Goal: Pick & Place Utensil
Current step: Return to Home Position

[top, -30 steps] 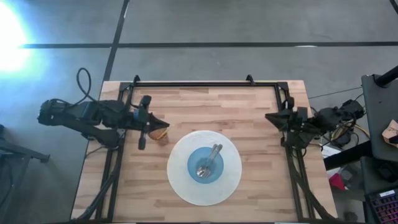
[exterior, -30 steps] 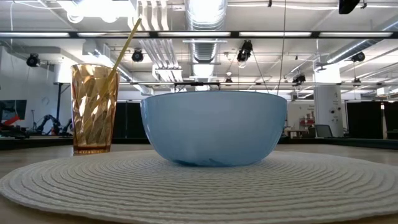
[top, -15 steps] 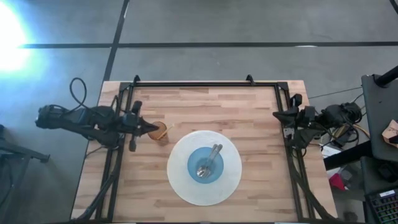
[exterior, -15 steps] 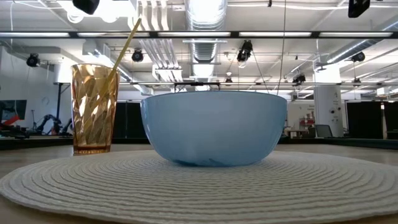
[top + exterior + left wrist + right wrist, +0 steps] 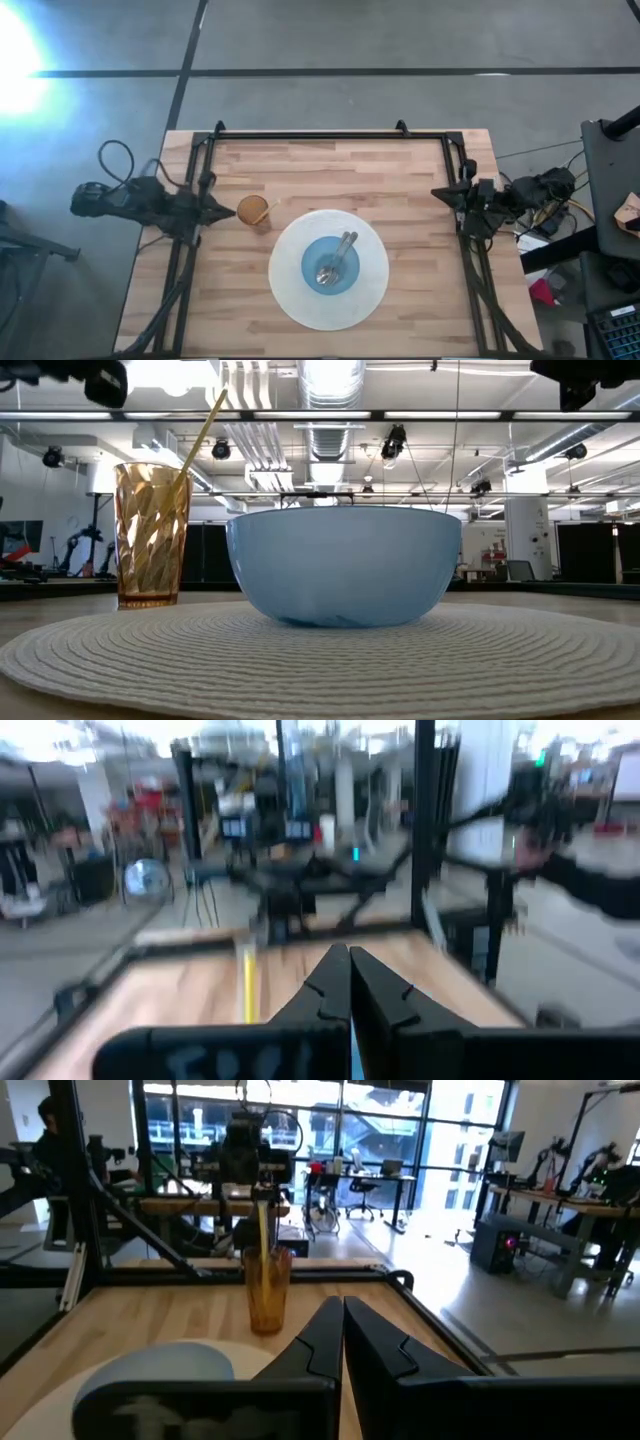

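Note:
An amber ribbed cup (image 5: 254, 210) (image 5: 150, 535) (image 5: 268, 1288) stands on the wood table, and a thin yellow stick (image 5: 205, 430) leans out of it. Metal utensils (image 5: 336, 257) lie in a light blue bowl (image 5: 330, 266) (image 5: 345, 565) that sits on a round white woven mat (image 5: 290, 300) (image 5: 320, 660). My left gripper (image 5: 228, 210) (image 5: 350, 985) is shut at the table's left edge, just left of the cup and pointing at it. My right gripper (image 5: 440, 192) (image 5: 343, 1330) is shut at the right edge, facing the cup and bowl.
A black metal frame (image 5: 310, 134) runs along the table's far edge and down both sides. Bare wood (image 5: 340, 175) lies between the cup, the mat and the far rail. Beyond the table is a workshop room with desks and stands.
My left arm has drawn back from beside the cup toward the table's left edge. The cup with its stick, the bowl and the utensils have stayed in place. In the low view, dark parts of the arms now show in the top corners.

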{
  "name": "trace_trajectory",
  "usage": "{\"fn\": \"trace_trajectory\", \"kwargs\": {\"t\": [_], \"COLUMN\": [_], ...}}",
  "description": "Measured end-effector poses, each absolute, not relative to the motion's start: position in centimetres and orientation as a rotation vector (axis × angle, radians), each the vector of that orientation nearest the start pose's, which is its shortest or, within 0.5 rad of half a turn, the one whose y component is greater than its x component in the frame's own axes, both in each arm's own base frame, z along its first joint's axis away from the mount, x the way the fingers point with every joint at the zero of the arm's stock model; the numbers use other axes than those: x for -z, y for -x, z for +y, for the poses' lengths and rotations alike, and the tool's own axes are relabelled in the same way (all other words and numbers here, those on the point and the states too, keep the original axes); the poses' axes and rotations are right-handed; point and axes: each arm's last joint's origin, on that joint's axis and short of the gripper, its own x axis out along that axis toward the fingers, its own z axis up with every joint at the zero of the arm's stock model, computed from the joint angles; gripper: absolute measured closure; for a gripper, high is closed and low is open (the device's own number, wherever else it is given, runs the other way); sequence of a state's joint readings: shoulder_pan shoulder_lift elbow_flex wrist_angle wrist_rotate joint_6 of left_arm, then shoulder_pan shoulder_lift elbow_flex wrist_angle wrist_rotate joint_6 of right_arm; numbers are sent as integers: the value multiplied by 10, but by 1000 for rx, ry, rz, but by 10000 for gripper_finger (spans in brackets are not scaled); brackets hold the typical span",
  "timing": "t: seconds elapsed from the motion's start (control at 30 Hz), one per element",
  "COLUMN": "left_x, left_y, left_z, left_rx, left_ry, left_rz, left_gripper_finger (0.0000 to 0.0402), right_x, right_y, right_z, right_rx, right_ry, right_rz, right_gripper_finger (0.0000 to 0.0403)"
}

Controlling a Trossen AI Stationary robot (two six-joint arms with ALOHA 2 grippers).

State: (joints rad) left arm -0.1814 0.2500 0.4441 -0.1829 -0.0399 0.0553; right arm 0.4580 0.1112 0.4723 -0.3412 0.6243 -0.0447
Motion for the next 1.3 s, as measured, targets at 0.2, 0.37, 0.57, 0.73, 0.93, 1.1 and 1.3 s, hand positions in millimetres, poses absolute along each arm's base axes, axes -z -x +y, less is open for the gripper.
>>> {"fn": "trace_trajectory", "kwargs": {"t": [0.2,0.37,0.57,0.73,0.93,1.1,1.3], "left_x": [-254,-237,-223,-211,-201,-194,-194], "left_y": [-85,-85,-83,-83,-85,-87,-87], "left_z": [-14,-16,-17,-17,-17,-17,-17], "left_rx": [142,182,224,225,225,220,219], "left_ry": [-53,-51,-40,-22,-1,30,37], "left_rz": [-12,-21,-47,-41,-25,-2,-15], "left_gripper_finger": [401,401,401,401,401,401,401], "right_x": [-261,-250,-237,-228,-217,-205,-194], "right_y": [-65,-72,-79,-82,-85,-88,-92], "right_z": [13,16,21,23,24,25,31], "right_rx": [166,165,141,132,132,133,-2], "right_ry": [24,14,15,-5,-13,-45,-65], "right_rz": [23,18,-13,-18,7,34,5], "right_gripper_finger": [394,394,394,394,394,394,394]}}
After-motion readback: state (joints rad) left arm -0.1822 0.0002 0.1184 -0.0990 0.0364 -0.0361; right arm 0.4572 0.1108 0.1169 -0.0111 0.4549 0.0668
